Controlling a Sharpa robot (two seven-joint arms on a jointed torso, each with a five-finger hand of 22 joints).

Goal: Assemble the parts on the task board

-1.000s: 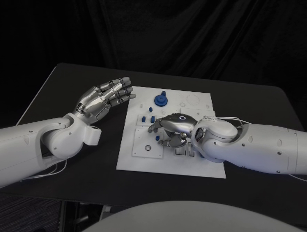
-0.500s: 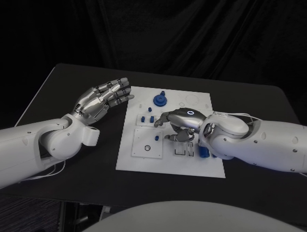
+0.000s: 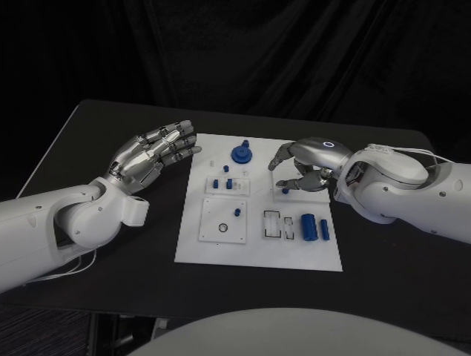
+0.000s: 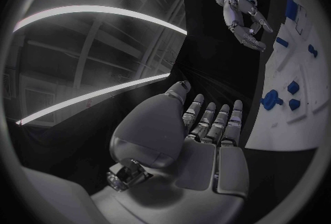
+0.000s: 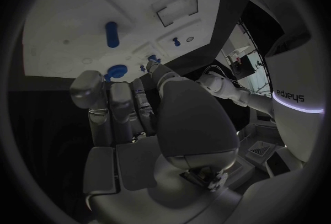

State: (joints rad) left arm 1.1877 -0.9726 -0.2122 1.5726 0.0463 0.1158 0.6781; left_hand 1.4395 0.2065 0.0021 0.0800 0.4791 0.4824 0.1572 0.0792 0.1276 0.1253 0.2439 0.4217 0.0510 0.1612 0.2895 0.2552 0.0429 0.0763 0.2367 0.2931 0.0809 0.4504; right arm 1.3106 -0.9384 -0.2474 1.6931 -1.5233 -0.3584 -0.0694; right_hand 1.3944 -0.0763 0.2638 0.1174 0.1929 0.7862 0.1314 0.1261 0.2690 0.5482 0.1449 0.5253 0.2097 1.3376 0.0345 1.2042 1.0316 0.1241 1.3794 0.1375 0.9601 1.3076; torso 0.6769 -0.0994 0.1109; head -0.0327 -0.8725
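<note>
The left hand is held with fingers spread and nothing grasped, just beside the task board. Farther right, a small blue part stands unheld beneath the right hand, fingertips directed down at the board. The blue cylinder, lengthwise toward the robot, lies nearer this hand.

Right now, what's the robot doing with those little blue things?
It is putting small blue parts together on the white task board. Its right hand is over the board's far side and is reaching for a small blue part. Two blue cylinders lie on the board near the robot. The left hand waits open beside the board, holding nothing.
</note>
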